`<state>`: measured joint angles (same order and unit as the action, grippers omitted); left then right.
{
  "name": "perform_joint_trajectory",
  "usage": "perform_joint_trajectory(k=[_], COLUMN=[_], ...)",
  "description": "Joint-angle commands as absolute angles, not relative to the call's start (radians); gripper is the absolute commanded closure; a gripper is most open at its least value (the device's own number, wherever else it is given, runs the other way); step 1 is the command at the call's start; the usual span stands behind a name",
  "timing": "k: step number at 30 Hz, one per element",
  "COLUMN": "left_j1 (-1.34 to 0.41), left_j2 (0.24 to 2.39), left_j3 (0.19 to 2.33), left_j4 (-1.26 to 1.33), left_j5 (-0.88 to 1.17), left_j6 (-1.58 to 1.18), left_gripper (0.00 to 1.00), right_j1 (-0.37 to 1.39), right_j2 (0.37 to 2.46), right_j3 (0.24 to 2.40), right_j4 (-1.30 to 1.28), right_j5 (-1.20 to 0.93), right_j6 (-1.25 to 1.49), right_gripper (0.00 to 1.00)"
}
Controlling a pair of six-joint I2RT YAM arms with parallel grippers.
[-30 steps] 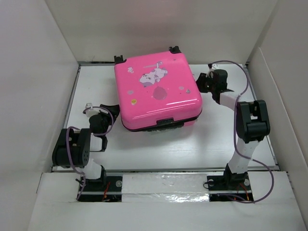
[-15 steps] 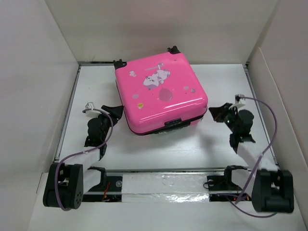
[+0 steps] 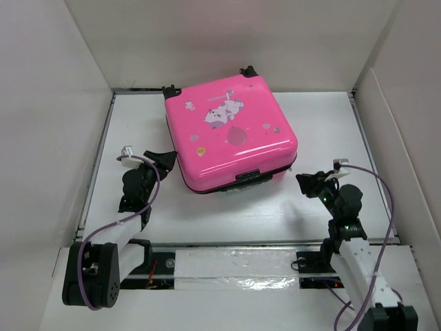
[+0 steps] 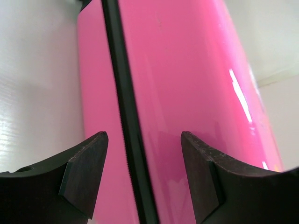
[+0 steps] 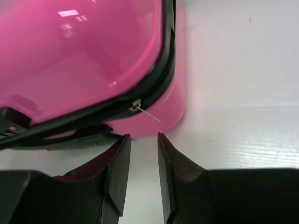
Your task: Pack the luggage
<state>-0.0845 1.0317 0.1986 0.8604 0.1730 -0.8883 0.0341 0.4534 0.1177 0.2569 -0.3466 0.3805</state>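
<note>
The luggage point(image 3: 231, 134) is a bright pink hard-shell suitcase lying flat and closed on the white table, cartoon stickers on top and black wheels at the back. My left gripper point(image 3: 167, 157) is open at its left front corner. In the left wrist view, the pink shell point(image 4: 187, 93) and its black zip line point(image 4: 124, 107) lie between the fingers of the left gripper point(image 4: 144, 177). My right gripper point(image 3: 304, 181) sits low just off the suitcase's right front corner. In the right wrist view the right gripper point(image 5: 144, 154) is narrowly open and empty, just short of a metal zip pull point(image 5: 141, 108).
White walls enclose the table on the left, back and right. A black handle or latch part point(image 3: 247, 176) sits on the suitcase's front side. Bare table point(image 3: 227, 214) lies between the suitcase and the arm bases.
The right arm has risen from the suitcase's right side and drawn back to its right front corner. The left arm rose early on. The suitcase shifted slightly, then stayed.
</note>
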Motion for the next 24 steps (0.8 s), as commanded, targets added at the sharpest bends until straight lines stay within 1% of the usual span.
perform_joint_trajectory(k=[1, 2, 4, 5, 7, 12, 15, 16, 18, 19, 24], left_j1=[-0.084, -0.084, -0.084, -0.084, -0.084, -0.084, -0.084, -0.084, -0.084, -0.084, -0.084], left_j2=[0.983, 0.979, 0.98, 0.982, 0.992, 0.996, 0.971, 0.963, 0.939, 0.931, 0.89], left_j3=[0.206, 0.209, 0.207, 0.206, 0.201, 0.18, 0.167, 0.167, 0.167, 0.167, 0.167], left_j4=[0.89, 0.884, 0.881, 0.885, 0.891, 0.89, 0.871, 0.861, 0.833, 0.822, 0.767], left_j5=[0.213, 0.215, 0.213, 0.213, 0.219, 0.229, 0.229, 0.23, 0.229, 0.224, 0.204], left_j6=[-0.894, -0.893, -0.887, -0.887, -0.884, -0.876, -0.867, -0.862, -0.853, -0.848, -0.831], left_gripper=[0.39, 0.39, 0.39, 0.39, 0.39, 0.4, 0.42, 0.44, 0.45, 0.46, 0.47], right_j1=[0.04, 0.049, 0.049, 0.06, 0.09, 0.164, 0.201, 0.201, 0.222, 0.222, 0.256], right_j2=[0.628, 0.732, 0.808, 0.852, 0.902, 0.975, 0.999, 1.012, 1.029, 1.035, 1.035], right_j3=[0.195, 0.208, 0.213, 0.215, 0.222, 0.281, 0.298, 0.304, 0.328, 0.337, 0.364], right_j4=[0.319, 0.378, 0.454, 0.513, 0.554, 0.546, 0.566, 0.566, 0.566, 0.557, 0.48], right_j5=[-0.452, -0.465, -0.483, -0.482, -0.43, -0.356, -0.279, -0.25, -0.223, -0.204, -0.138], right_j6=[0.285, 0.276, 0.271, 0.272, 0.259, 0.206, 0.19, 0.186, 0.183, 0.183, 0.187], right_gripper=[0.65, 0.64, 0.62, 0.59, 0.58, 0.56, 0.55, 0.55, 0.55, 0.55, 0.56])
